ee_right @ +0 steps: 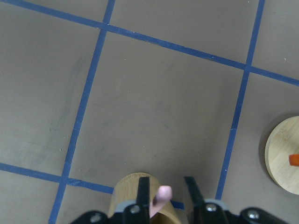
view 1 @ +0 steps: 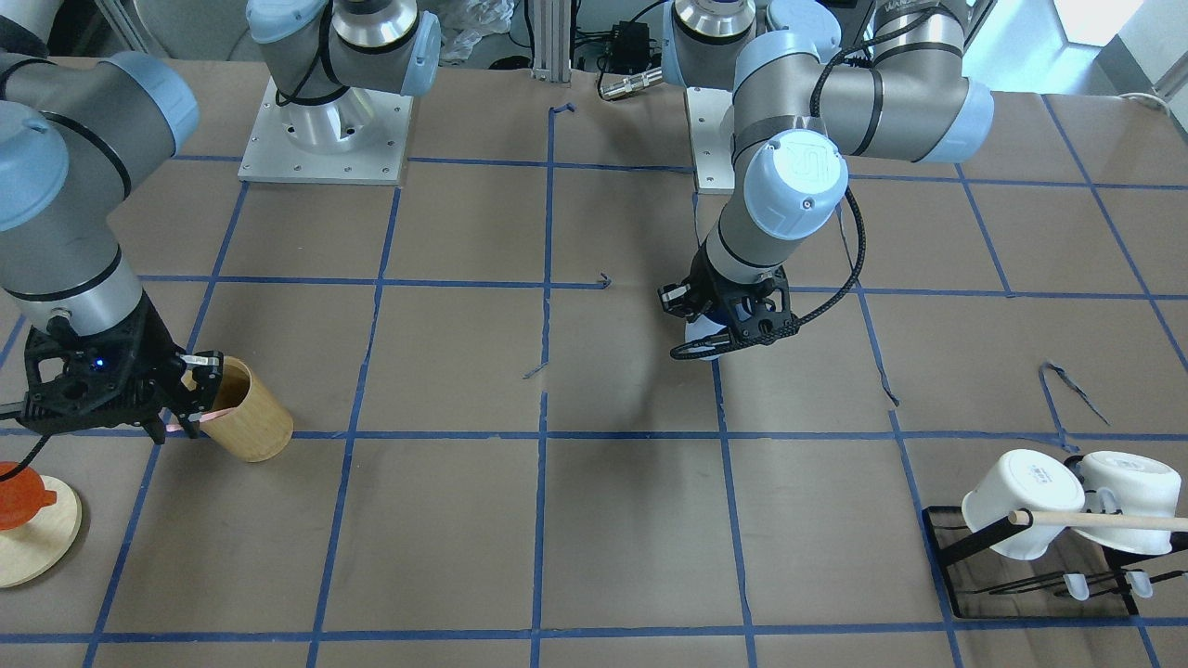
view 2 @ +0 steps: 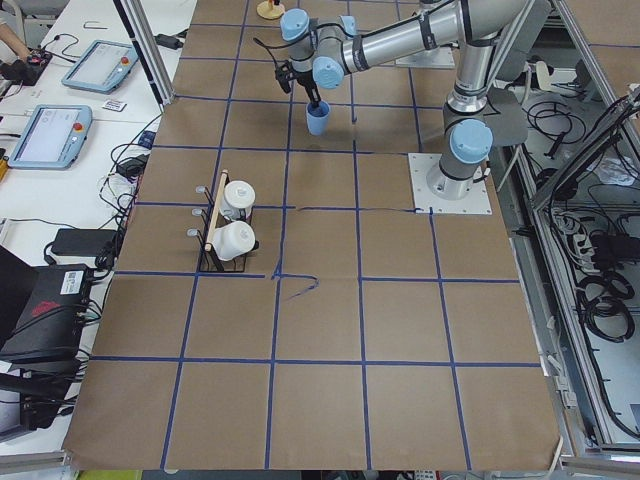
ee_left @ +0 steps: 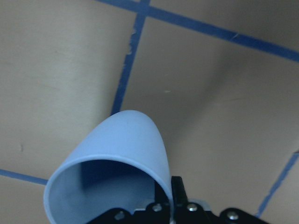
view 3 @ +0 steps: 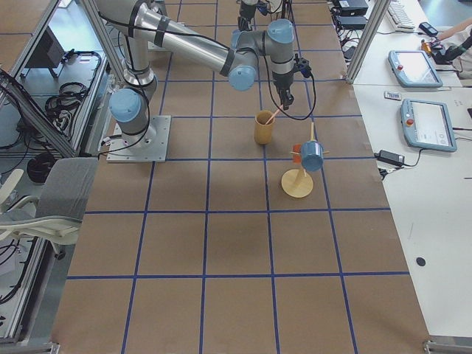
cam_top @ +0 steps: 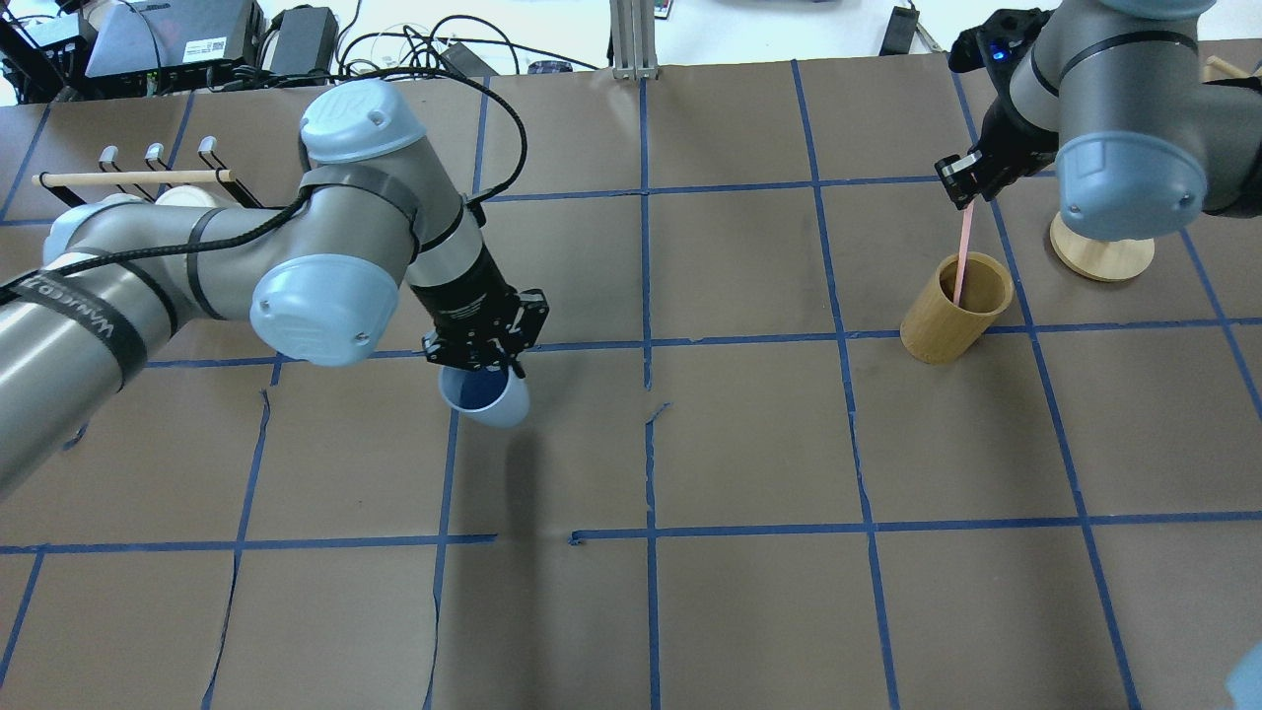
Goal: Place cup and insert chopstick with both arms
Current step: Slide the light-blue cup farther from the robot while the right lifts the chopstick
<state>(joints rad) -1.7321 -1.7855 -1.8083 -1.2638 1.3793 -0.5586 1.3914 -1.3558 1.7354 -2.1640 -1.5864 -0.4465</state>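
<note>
At table centre: left end effector (cam_top: 480,365) clenched on cup (cam_top: 493,404) rim.
Right end effector (cam_top: 969,192): parted astride near-upright chopstick (cam_top: 964,247), well apart from cup.

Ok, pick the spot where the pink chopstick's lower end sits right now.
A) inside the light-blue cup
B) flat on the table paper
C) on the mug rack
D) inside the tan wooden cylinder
D: in the overhead view the pale-pink chopstick slants from between the right gripper's fingers down into the tan wooden cylinder's mouth, while the light-blue cup hangs in the left gripper, well apart from it.
</note>
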